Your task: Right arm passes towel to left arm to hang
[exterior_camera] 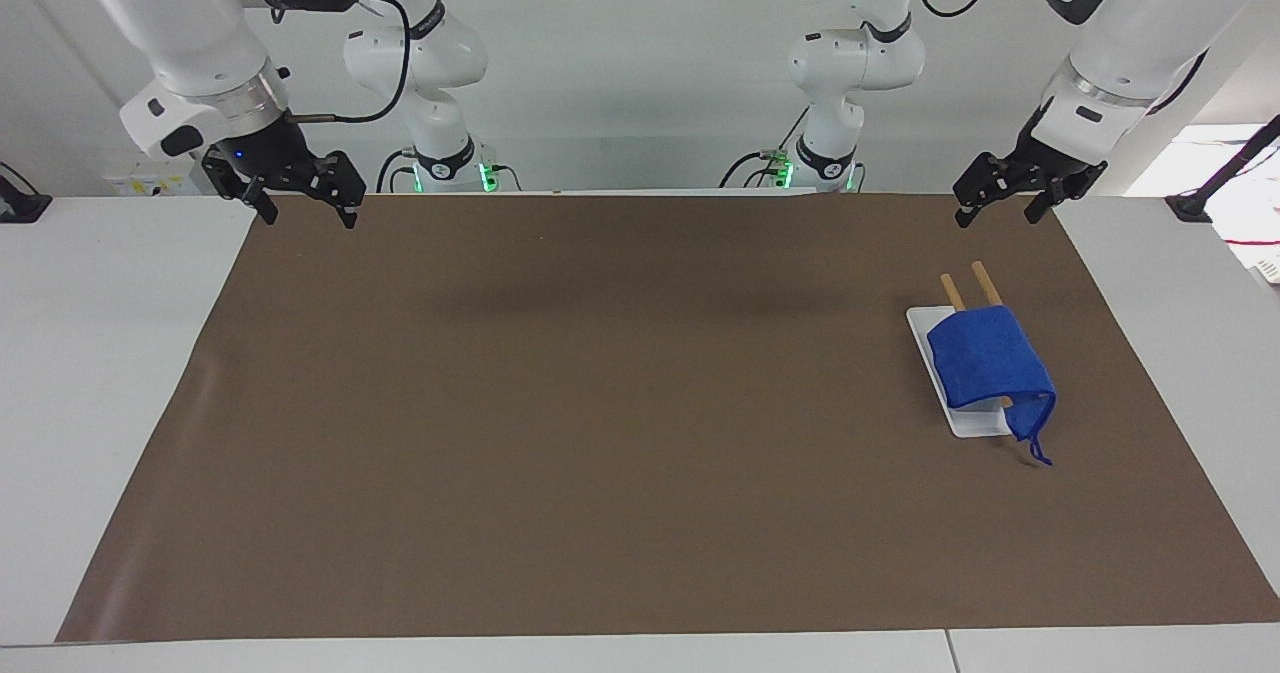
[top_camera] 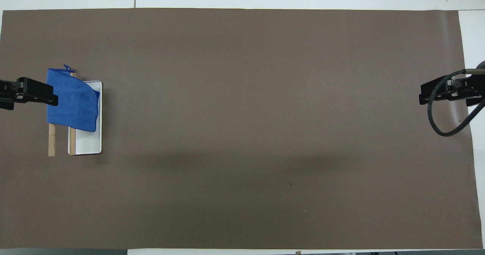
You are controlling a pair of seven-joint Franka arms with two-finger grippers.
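The blue towel (exterior_camera: 988,361) hangs draped over a rack of two wooden bars (exterior_camera: 985,281) above a white base (exterior_camera: 975,421), at the left arm's end of the brown mat. In the overhead view the towel (top_camera: 71,101) covers the farther half of the wooden bars (top_camera: 52,141) and part of the white base (top_camera: 89,143). Its string tail dangles at one corner. My left gripper (exterior_camera: 995,215) is open and empty, raised over the mat's end, apart from the towel; the overhead view shows the left gripper (top_camera: 34,92) too. My right gripper (exterior_camera: 311,215) is open and empty, waiting over the mat's other end, as the overhead view (top_camera: 447,90) also shows.
The brown mat (exterior_camera: 600,403) covers most of the white table. A loose black cable (top_camera: 439,122) loops from the right wrist. The two arm bases (exterior_camera: 830,168) stand at the robots' edge of the table.
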